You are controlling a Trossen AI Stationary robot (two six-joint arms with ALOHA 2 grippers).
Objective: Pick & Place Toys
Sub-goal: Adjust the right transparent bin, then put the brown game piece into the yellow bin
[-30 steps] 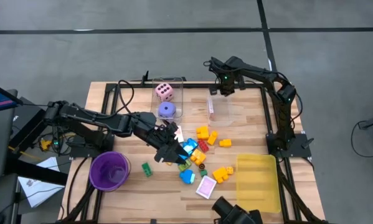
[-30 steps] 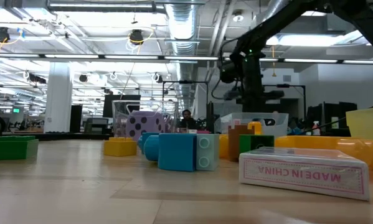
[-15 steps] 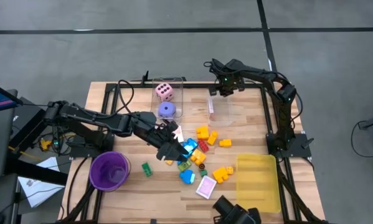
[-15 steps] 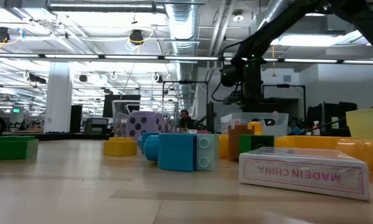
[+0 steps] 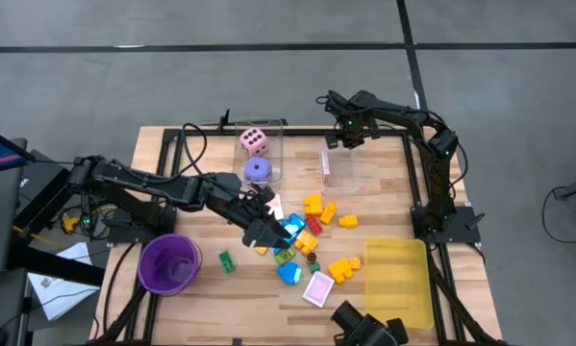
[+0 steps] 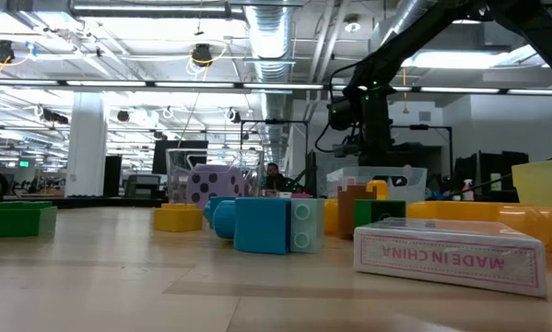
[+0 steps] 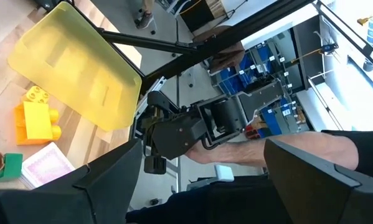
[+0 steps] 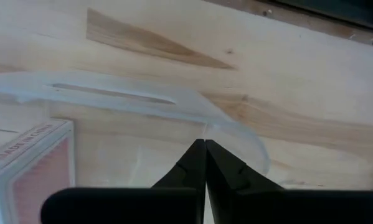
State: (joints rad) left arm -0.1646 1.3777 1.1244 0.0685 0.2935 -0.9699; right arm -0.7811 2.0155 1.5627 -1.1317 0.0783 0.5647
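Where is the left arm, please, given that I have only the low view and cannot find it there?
Observer: The high view shows the left gripper well above the blocks in the middle of the table.
Operator: Thank you. Are its fingers open?
Observer: Yes. The left wrist view shows its fingers spread wide with nothing between them.
Operator: And which arm do I see by the clear box?
Observer: That is the right gripper, shut, over the far clear box that holds a card deck.
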